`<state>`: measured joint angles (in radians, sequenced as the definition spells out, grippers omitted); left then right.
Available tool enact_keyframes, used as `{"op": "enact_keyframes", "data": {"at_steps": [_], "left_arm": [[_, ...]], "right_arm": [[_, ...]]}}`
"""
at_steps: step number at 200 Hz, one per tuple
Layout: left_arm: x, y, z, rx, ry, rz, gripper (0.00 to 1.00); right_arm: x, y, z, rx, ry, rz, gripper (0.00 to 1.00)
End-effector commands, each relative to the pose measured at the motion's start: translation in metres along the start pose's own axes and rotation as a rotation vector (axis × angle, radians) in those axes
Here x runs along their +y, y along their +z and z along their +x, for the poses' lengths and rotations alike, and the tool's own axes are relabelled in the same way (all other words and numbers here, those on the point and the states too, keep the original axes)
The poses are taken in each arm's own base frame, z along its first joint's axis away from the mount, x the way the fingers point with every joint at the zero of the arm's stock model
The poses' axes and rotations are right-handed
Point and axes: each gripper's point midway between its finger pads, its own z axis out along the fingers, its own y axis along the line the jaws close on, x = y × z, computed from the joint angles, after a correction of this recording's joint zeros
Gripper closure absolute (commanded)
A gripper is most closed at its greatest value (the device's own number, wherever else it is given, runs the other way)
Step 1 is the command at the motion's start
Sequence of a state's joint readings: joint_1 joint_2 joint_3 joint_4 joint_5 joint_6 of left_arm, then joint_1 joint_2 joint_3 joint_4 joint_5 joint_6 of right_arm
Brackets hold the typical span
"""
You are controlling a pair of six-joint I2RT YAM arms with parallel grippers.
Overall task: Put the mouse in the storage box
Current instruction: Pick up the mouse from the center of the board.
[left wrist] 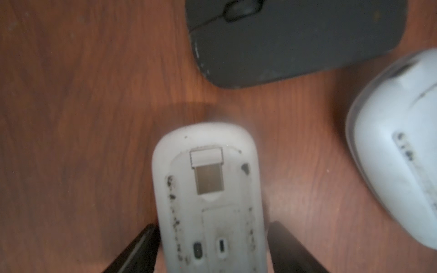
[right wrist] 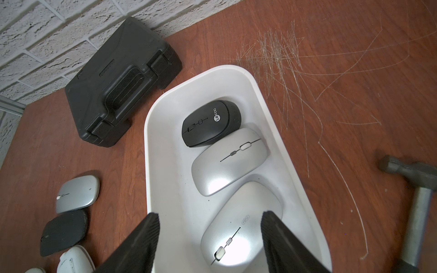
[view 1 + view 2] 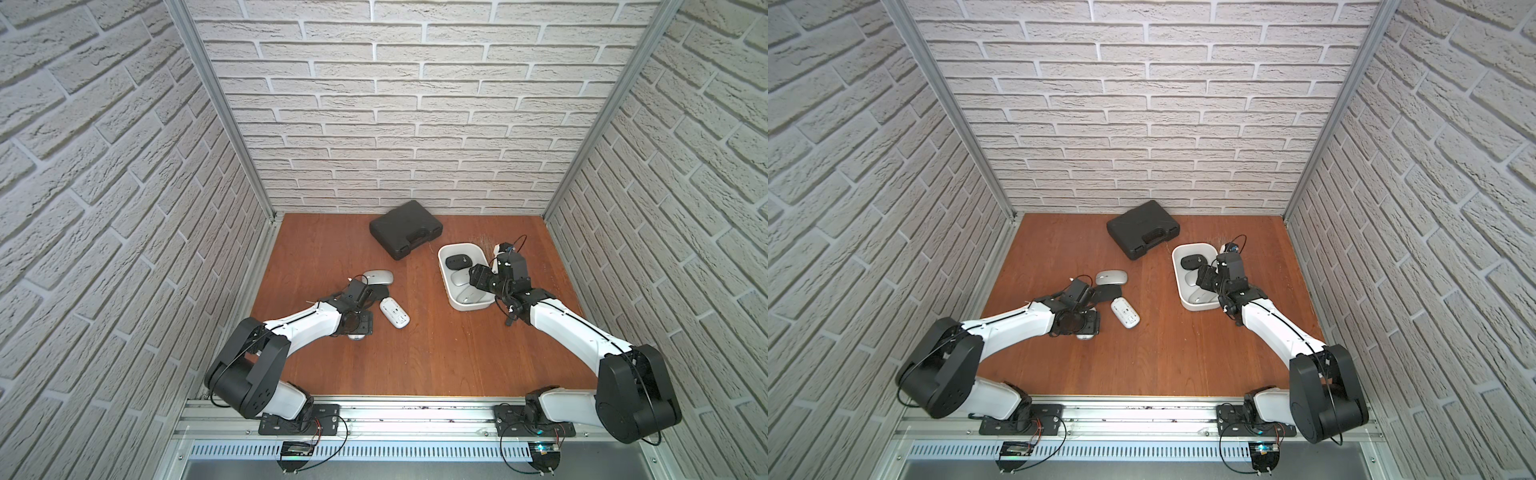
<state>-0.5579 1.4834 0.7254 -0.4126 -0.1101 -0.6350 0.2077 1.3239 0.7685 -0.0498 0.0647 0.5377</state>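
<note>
Mouse [image 1: 208, 201], white and belly-up, lies on the wooden table [image 1: 71, 118], apparently not yet lifted, with the left gripper [image 1: 211, 225] reaching low and closing around its sides. Three mice [image 2: 227, 163] already lie in the white storage box [image 2: 163, 153], well apart from it, and three other mice [image 3: 378, 277] wait close by. The right gripper [image 2: 210, 214] hovers over the box, jaws apart and empty.

Both top views look down from high up at the near edge and see the whole brown table [image 3: 415, 353]. The left wrist camera sits very close over a white mouse [image 1: 208, 189]. The right wrist camera looks down into the storage box [image 2: 163, 165], which both top views show too.
</note>
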Motion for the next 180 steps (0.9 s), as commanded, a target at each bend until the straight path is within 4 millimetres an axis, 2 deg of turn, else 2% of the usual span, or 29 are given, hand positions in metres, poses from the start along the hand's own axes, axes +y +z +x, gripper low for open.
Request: {"op": "enact_keyframes", "data": {"at_steps": [1, 18, 48, 61, 89, 109, 128, 146, 166, 180], "left_arm": [[0.009, 0.010, 0.015, 0.074, -0.004, -0.064, 0.25], [0.009, 0.014, 0.020, 0.099, 0.001, -0.073, 0.28], [0.010, 0.015, 0.028, 0.124, 0.018, -0.076, 0.40], [0.009, 0.012, 0.027, 0.112, 0.026, -0.065, 0.42], [-0.001, -0.001, 0.013, 0.038, 0.045, 0.002, 0.45], [-0.015, -0.021, -0.008, -0.069, 0.066, 0.081, 0.47], [-0.037, -0.051, -0.034, -0.210, 0.113, 0.200, 0.48], [-0.060, -0.086, -0.057, -0.371, 0.177, 0.314, 0.47], [-0.076, -0.115, -0.072, -0.502, 0.238, 0.409, 0.47], [-0.084, -0.128, -0.078, -0.552, 0.283, 0.445, 0.47]], "right_arm": [[0.010, -0.004, -0.013, -0.035, -0.016, -0.030, 0.28], [0.008, -0.003, -0.012, -0.036, -0.017, -0.019, 0.28], [0.008, -0.003, -0.010, -0.034, -0.013, -0.022, 0.28], [0.009, -0.003, -0.010, -0.033, -0.010, -0.027, 0.28], [0.017, 0.000, -0.007, -0.009, -0.001, -0.072, 0.30], [0.027, 0.002, -0.002, 0.019, 0.016, -0.130, 0.32], [0.058, -0.002, -0.001, 0.040, 0.013, -0.284, 0.33], [0.104, -0.012, 0.005, 0.072, -0.061, -0.473, 0.36], [0.147, -0.026, 0.019, 0.129, -0.123, -0.627, 0.34], [0.175, -0.040, 0.025, 0.139, -0.147, -0.725, 0.32]]}}
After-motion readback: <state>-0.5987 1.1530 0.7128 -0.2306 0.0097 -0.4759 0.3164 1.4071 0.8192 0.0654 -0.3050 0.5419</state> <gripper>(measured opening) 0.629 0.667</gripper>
